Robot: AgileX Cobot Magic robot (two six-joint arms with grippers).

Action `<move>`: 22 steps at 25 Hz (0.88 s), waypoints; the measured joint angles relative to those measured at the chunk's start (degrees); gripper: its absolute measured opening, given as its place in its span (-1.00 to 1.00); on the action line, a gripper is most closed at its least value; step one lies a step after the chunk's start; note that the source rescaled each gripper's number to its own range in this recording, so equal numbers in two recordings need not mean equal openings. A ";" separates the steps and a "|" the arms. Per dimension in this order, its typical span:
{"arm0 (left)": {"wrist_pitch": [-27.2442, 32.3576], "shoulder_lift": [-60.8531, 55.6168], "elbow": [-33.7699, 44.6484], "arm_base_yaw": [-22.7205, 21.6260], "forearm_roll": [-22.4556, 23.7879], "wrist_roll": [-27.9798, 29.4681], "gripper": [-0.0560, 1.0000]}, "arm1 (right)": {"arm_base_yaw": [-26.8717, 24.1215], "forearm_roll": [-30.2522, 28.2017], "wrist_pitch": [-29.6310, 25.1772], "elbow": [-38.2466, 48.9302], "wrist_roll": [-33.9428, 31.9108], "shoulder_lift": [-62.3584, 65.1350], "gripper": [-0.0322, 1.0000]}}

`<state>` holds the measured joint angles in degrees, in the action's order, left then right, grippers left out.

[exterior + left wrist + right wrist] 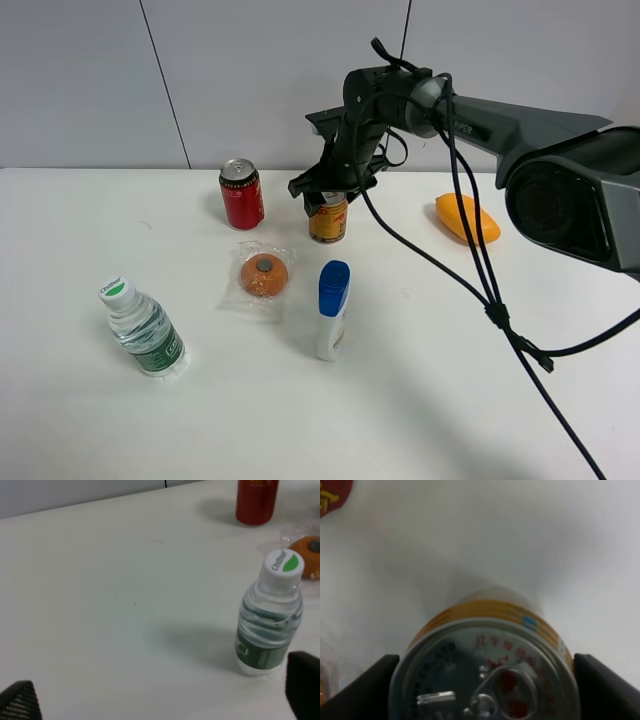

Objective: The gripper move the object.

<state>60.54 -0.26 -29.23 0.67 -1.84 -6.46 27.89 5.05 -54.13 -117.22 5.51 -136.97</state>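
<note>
Now grips the can (328, 222), upright near the middle of the far edge of the counter (450, 400), with the right claw (330, 195) tight on both sides, and holds the left claw (161, 690) wide by the bottle (270, 615).

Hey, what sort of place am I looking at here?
Likely a robotics lab test bench: plain white table, bare wall, and a black robot gripper at a yellow can.
</note>
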 joint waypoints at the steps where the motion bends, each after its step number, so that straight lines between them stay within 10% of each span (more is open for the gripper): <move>1: 0.00 0.00 0.00 0.00 0.00 0.00 1.00 | 0.00 0.00 0.00 0.00 0.00 0.00 -0.87; 9: 0.00 0.00 0.00 0.00 0.00 0.00 1.00 | 0.02 -0.84 0.51 0.00 0.00 1.66 -0.85; 17: 0.00 0.00 0.00 0.00 0.00 0.00 1.00 | 0.06 -1.43 0.08 -0.37 0.86 2.83 0.38; 22: 0.00 0.00 0.00 0.00 0.00 0.00 1.00 | 0.19 -2.10 -0.72 -0.37 0.86 2.83 0.68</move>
<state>60.54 -0.26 -29.23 0.67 -1.84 -6.46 28.09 2.95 -54.85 -117.59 6.37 -134.13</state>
